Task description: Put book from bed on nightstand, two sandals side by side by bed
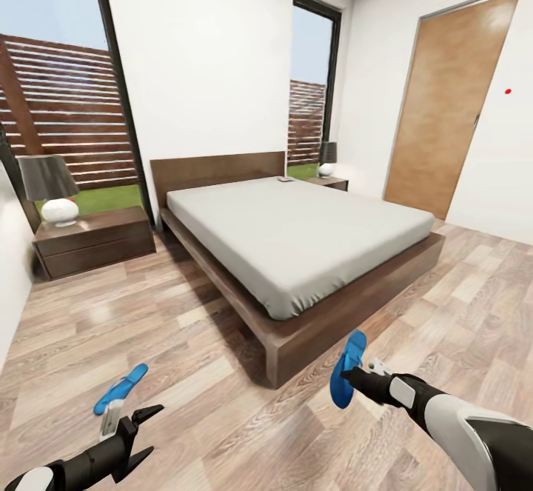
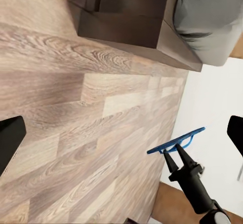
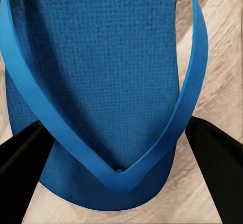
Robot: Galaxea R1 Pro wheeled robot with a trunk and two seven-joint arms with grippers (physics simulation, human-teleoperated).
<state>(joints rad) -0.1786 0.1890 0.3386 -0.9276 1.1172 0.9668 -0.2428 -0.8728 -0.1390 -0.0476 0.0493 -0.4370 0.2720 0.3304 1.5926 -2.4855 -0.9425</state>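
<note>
Right tool (image 1: 354, 369): clenched on a blue sandal (image 1: 346, 369); in the head view the sandal stands on edge above the floor, at 5 o'clock of the picture. In the right wrist view the sole (image 3: 101, 72) and its thong strap (image 3: 30, 92) lie between the two dark fingers (image 3: 20, 163).
Left tool (image 1: 141, 432): released, fingers spread, holding nothing; at 7 o'clock of the head view.
Second sandal (image 1: 121, 388): flat on the wood-plank floor (image 1: 207, 372), just beyond the left tool and apart from it.
Left wrist view: the right tool (image 2: 174, 150) grips the held sandal (image 2: 177, 140) at the strap side, off the floor; the bed corner (image 2: 167, 36) lies beyond it.
Bed (image 1: 296, 239): dark wooden frame, grey mattress, at the centre of the head view; the held sandal is near its foot corner.
Book (image 1: 285, 179): small object on the mattress by the headboard, at 12 o'clock of the bed; cover too small to read.
Near nightstand (image 1: 92, 243): at 9 o'clock of the bed, carrying a lamp (image 1: 53, 191).
Far nightstand (image 1: 331, 182): at 1 o'clock of the bed, by the second window, with a lamp (image 1: 326, 159).
Door (image 1: 451, 106): wooden, closed, at 2 o'clock.
</note>
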